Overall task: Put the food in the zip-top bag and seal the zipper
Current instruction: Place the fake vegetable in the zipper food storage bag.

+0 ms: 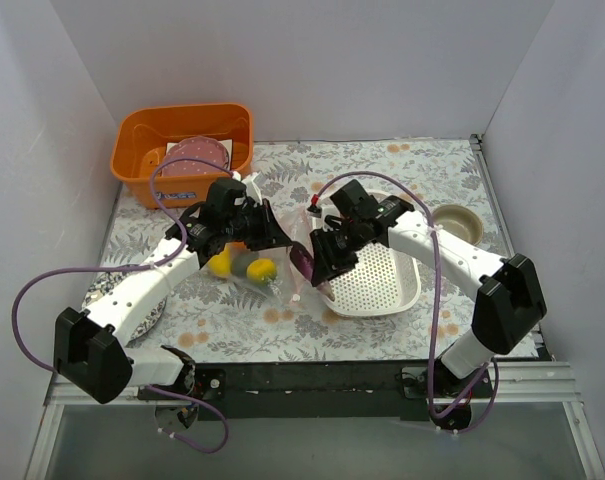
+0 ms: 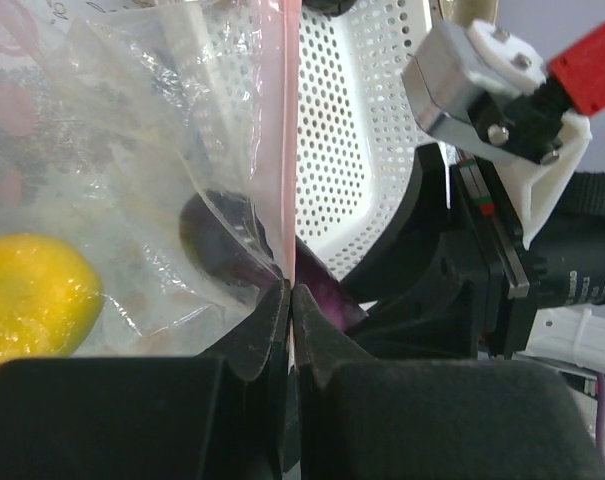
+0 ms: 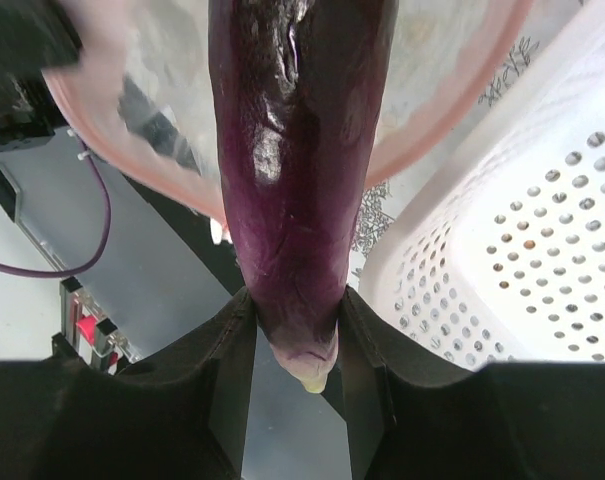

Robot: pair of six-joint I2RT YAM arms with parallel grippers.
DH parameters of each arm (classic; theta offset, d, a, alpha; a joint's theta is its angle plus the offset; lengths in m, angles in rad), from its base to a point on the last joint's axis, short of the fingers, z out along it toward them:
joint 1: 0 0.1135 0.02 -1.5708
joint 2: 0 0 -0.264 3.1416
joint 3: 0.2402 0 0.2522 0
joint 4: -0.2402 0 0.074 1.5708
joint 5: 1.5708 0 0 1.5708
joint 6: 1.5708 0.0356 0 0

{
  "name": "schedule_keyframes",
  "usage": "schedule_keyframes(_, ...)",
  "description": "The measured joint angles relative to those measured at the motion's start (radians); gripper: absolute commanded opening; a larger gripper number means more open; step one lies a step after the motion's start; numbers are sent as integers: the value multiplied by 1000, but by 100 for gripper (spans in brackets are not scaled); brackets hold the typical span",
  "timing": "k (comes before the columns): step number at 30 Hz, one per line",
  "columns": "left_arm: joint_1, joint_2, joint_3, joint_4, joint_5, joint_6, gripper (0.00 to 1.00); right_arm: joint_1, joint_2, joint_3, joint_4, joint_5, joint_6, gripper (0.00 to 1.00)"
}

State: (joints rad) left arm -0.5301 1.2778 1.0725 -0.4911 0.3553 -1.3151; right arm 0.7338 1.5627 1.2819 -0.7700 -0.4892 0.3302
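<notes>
Right gripper (image 3: 292, 335) is clamped on the purple eggplant (image 3: 292, 170), jaws part-way closed on its narrow stem end, pale tip poking out below the pads. The long body points away from the wrist into the mouth of the zip-top bag (image 2: 152, 170). The pink zipper (image 3: 452, 130) loops around it in the right wrist view, so the nose is well inside the opening.

Handling, my read: the eggplant is a real one, glossy, slightly creased and tapered. Slick skin plus taper means it can squirt out of a pinch this near the end. A hold further up the thicker body would be safer, but this one lets the length go in first. Let go only once most of it is past the strip.

The bag is thin, crinkly film with no stiffness of its own; it collapses wherever it isn't held. The zipper is the only firm part, so that's the place to grab. Left gripper (image 2: 290, 300) does just that: jaws fully shut on the pink strip at one side of the mouth, holding that edge up. For sealing, the two strip halves need pressing together along the whole run; film alone gives nothing to push on.

Inside the bag: a yellow mango (image 2: 32, 300) and at least one more yellow piece (image 1: 263, 268). Crinkles hide the rest, so I can't count from here.

White perforated basket (image 3: 522, 300) sits just beside the bag, under the right arm. Orange bin (image 1: 182, 140) with a pink plate (image 1: 200, 155) is at the far left corner, well apart.
</notes>
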Motion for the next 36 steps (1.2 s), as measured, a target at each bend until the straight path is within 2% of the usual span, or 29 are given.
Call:
schedule_keyframes(8, -3, 0, -3, 6, 68, 47, 0, 1, 116, 149, -2, 15, 32, 5)
schedule_keyframes(14, -3, -8, -3, 6, 71, 50, 0, 1, 135, 166, 71, 19, 103, 9)
schedule_keyframes(18, -3, -28, -3, 8, 64, 34, 0, 1, 116, 128, 167, 31, 152, 19)
schedule_keyframes(26, -3, -44, -3, 29, 32, -24, 0, 1, 34, -23, 366, 69, 252, 26)
schedule_keyframes(29, -3, -43, -2, 30, 22, -43, 0, 1, 34, -31, 409, 72, 270, 38)
schedule_keyframes(30, -3, -43, -2, 31, 19, -48, 0, 1, 34, -31, 420, 70, 270, 49)
schedule_keyframes(33, -3, -43, -2, 33, 11, -58, 0, 1, 35, -28, 435, 68, 267, 62)
schedule_keyframes(36, -3, -44, -1, 29, -9, -58, 0, 1, 35, -27, 435, 78, 250, 68)
